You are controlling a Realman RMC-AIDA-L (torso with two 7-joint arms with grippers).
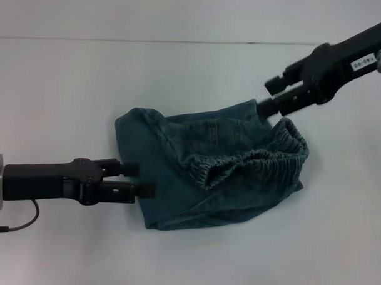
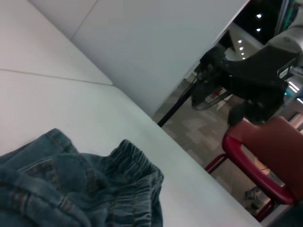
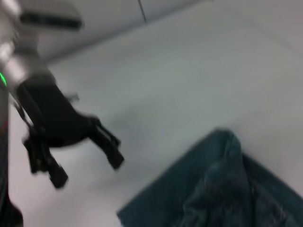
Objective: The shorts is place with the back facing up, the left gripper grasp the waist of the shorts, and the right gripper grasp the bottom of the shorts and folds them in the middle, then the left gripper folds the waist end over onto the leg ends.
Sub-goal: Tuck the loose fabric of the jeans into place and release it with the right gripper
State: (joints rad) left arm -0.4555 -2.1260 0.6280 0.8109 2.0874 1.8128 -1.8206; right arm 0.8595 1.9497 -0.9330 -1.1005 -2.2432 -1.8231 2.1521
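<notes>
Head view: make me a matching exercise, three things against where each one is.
Things:
1. left hand
2. right hand
3. waist

Places:
A. at the far right edge of the shorts
B. lying gathered on top of the folded denim
C. beside the shorts' left edge, fingers apart

Pairs: 1-C, 2-A, 3-B

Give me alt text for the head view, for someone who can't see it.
Denim shorts lie folded in a loose bundle on a white table, the gathered waist on top. The left tool, fingers apart, sits at the bundle's left edge; the right tool hovers over its far right corner.
</notes>
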